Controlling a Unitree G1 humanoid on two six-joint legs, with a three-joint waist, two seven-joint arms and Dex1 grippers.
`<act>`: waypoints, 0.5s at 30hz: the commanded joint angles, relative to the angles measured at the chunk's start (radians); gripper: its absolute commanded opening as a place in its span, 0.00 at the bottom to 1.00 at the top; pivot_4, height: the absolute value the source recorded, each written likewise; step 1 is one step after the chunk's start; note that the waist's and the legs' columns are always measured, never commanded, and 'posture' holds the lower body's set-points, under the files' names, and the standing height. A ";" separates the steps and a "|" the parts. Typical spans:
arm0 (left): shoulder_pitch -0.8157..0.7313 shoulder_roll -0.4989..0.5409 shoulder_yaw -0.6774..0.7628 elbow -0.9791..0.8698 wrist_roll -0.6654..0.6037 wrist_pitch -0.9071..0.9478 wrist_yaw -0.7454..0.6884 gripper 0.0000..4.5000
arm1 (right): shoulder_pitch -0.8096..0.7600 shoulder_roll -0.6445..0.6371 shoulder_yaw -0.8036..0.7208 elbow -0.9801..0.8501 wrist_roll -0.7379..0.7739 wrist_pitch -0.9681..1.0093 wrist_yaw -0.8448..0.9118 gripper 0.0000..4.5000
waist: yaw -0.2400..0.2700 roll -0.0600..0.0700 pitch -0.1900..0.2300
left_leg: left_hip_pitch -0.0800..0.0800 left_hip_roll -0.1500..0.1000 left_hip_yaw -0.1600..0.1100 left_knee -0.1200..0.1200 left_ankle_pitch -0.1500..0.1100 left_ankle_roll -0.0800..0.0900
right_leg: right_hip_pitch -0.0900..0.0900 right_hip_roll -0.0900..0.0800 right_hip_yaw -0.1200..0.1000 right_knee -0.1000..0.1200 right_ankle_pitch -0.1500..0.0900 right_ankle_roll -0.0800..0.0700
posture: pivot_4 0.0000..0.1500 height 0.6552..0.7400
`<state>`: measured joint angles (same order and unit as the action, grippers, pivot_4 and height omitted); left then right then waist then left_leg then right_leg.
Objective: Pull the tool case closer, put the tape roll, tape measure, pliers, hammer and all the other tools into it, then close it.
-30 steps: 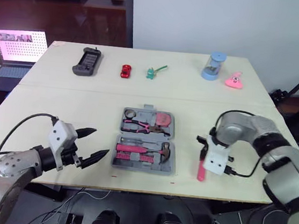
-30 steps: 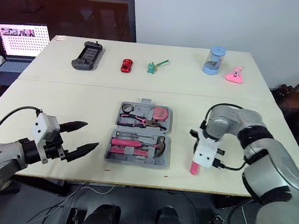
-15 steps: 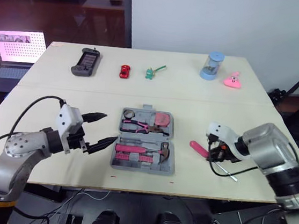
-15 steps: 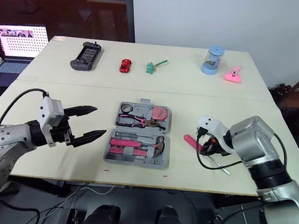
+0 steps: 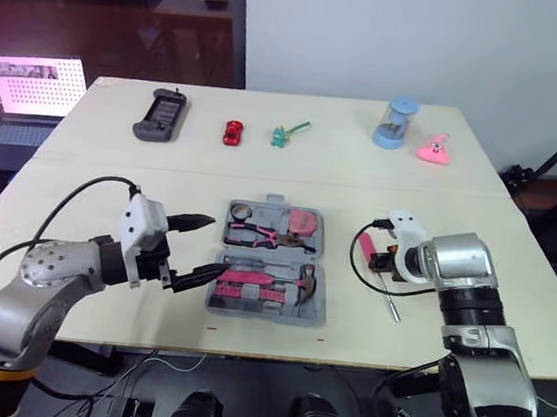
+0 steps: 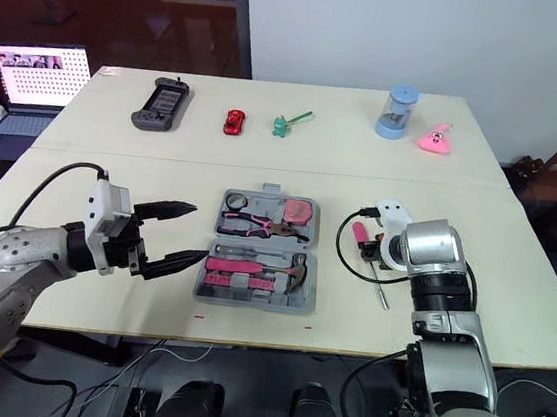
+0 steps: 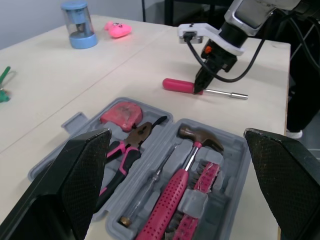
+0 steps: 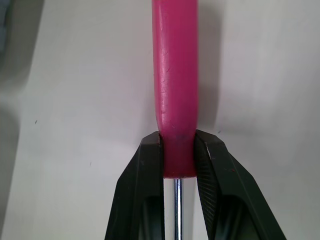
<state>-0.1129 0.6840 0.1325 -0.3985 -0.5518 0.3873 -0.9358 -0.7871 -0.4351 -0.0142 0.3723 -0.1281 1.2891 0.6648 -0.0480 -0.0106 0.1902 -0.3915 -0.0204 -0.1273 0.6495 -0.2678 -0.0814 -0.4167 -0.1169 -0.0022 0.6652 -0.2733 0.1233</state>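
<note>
1. I counted one case (image 5: 247,309): grey, lying open, mid-table.
2. In it lay one pliers (image 5: 260,234), one hammer (image 5: 270,280) and one tape measure (image 5: 304,220), all pink-trimmed.
3. One screwdriver (image 8: 174,90), with a pink handle and steel shaft, sat apart at the case's 3 o'clock.
4. My right gripper (image 8: 177,150) pinched that handle's end.
5. My left gripper (image 5: 208,249) hung spread wide at the case's 9 o'clock, holding nothing.

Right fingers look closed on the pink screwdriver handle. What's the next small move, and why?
Probably open the right fingers and let go of the screwdriver, to grip it afresh. The right gripper is clamped on its pink handle near the shaft. The tool lies on the table to the case's right, and the case stands open.
</note>
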 commanded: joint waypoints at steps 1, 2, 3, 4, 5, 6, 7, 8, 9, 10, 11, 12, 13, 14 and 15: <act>-0.006 0.013 0.010 -0.020 -0.008 -0.001 -0.003 1.00 | 0.001 -0.005 0.002 0.004 0.033 -0.070 -0.038 0.31 | 0.000 0.000 0.000 | 0.000 0.000 0.000 0.000 0.000 0.000 | 0.000 0.000 0.000 0.000 0.000 0.000 | 1.00 0.41; -0.004 0.015 0.010 -0.020 -0.007 -0.002 -0.004 1.00 | 0.006 -0.009 0.004 0.000 0.041 -0.070 -0.044 0.38 | 0.002 0.000 0.000 | 0.000 0.000 0.000 0.000 0.000 0.000 | 0.000 0.000 0.000 0.000 0.000 0.000 | 1.00 0.41; -0.003 0.018 0.009 -0.019 -0.006 -0.002 -0.006 1.00 | 0.009 -0.013 -0.001 -0.013 0.052 -0.066 -0.047 0.50 | 0.003 0.000 0.000 | 0.000 0.000 0.000 0.000 0.000 0.000 | 0.000 0.000 0.000 0.000 0.000 0.000 | 1.00 0.41; -0.002 0.020 0.009 -0.019 -0.005 -0.003 -0.008 1.00 | 0.011 -0.017 -0.001 -0.023 0.063 -0.066 -0.049 0.64 | 0.003 0.000 0.000 | 0.000 0.000 0.000 0.000 0.000 0.000 | 0.000 0.000 0.000 0.000 0.000 0.000 | 1.00 0.41; -0.001 0.021 0.010 -0.018 -0.006 -0.003 -0.010 1.00 | 0.012 -0.019 -0.004 -0.037 0.075 -0.060 -0.048 0.72 | 0.003 0.000 0.000 | 0.000 0.000 0.000 0.000 0.000 0.000 | 0.000 0.000 0.000 0.000 0.000 0.000 | 1.00 0.41; -0.001 0.024 0.012 -0.016 -0.006 -0.003 -0.013 1.00 | 0.018 -0.045 0.018 -0.073 0.083 -0.050 -0.031 0.84 | 0.003 0.000 0.000 | 0.000 0.000 0.000 0.000 0.000 0.000 | 0.000 0.000 0.000 0.000 0.000 0.000 | 1.00 0.41; -0.002 0.027 0.012 -0.012 -0.006 -0.003 -0.017 1.00 | 0.024 -0.074 0.040 -0.118 0.097 -0.033 -0.007 0.96 | 0.005 0.000 0.000 | 0.000 0.000 0.000 0.000 0.000 0.000 | 0.000 0.000 0.000 0.000 0.000 0.000 | 1.00 0.41; -0.004 0.030 0.012 -0.008 -0.004 -0.003 -0.020 1.00 | 0.030 -0.104 0.060 -0.163 0.112 -0.019 0.014 0.99 | 0.007 0.000 0.000 | 0.000 0.000 0.000 0.000 0.000 0.000 | 0.000 0.000 0.000 0.000 0.000 0.000 | 1.00 0.41; -0.010 0.036 0.011 -0.002 -0.006 0.013 -0.017 1.00 | 0.036 -0.136 0.073 -0.207 0.120 -0.021 0.026 0.99 | 0.008 0.001 0.000 | -0.001 0.000 0.000 0.000 0.000 0.000 | 0.000 0.000 0.000 0.000 0.000 0.000 | 1.00 0.41; -0.016 0.040 0.009 0.004 -0.005 0.024 -0.011 1.00 | 0.041 -0.159 0.075 -0.244 0.129 -0.029 0.031 0.99 | 0.007 0.001 0.000 | -0.001 0.000 0.000 0.000 0.000 0.000 | 0.000 0.000 0.000 0.000 0.000 0.000 | 1.00 0.41; -0.021 0.041 0.010 0.006 -0.005 0.025 -0.011 1.00 | 0.047 -0.179 0.074 -0.274 0.140 -0.033 0.034 0.99 | 0.006 0.001 0.000 | -0.001 0.000 0.000 0.000 0.000 0.000 | 0.000 0.000 0.000 0.000 0.000 0.000 | 1.00 0.41; -0.027 0.039 0.011 0.007 -0.014 0.029 -0.013 1.00 | 0.055 -0.196 0.073 -0.300 0.150 -0.038 0.039 0.99 | 0.006 0.001 0.000 | -0.001 0.000 0.000 0.000 0.000 0.000 | 0.000 0.000 0.000 0.000 0.000 0.000 | 1.00 0.41; -0.033 0.036 0.014 0.007 -0.023 0.031 -0.015 1.00 | 0.078 -0.215 0.073 -0.337 0.159 -0.096 0.052 0.99 | 0.004 0.000 0.000 | -0.001 0.000 0.000 0.000 0.000 0.000 | 0.000 0.000 0.000 0.000 0.000 0.000 | 1.00 0.41; -0.038 0.035 0.014 0.009 -0.026 0.032 -0.016 1.00 | 0.116 -0.219 0.054 -0.378 0.176 -0.194 0.066 0.99 | 0.004 0.000 0.000 | 0.000 0.000 0.000 0.000 0.000 0.000 | 0.000 0.000 0.000 0.000 0.000 0.000 | 1.00 0.41; -0.044 0.035 0.012 0.013 -0.026 0.033 -0.020 1.00 | 0.168 -0.223 0.037 -0.416 0.185 -0.316 0.074 0.99 | 0.005 0.000 0.000 | 0.000 0.000 0.000 -0.001 0.000 0.000 | 0.000 0.000 0.000 0.000 0.000 0.000 | 1.00 0.41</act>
<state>-0.1446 0.7143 0.1317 -0.3724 -0.5590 0.4229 -0.9531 -0.6528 -0.6570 0.0410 0.0239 0.0267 1.1065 0.7174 -0.0434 -0.0107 0.1902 -0.3918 -0.0202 -0.1274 0.6484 -0.2681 -0.0808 -0.4168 -0.1168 -0.0025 0.6647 -0.2736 0.1237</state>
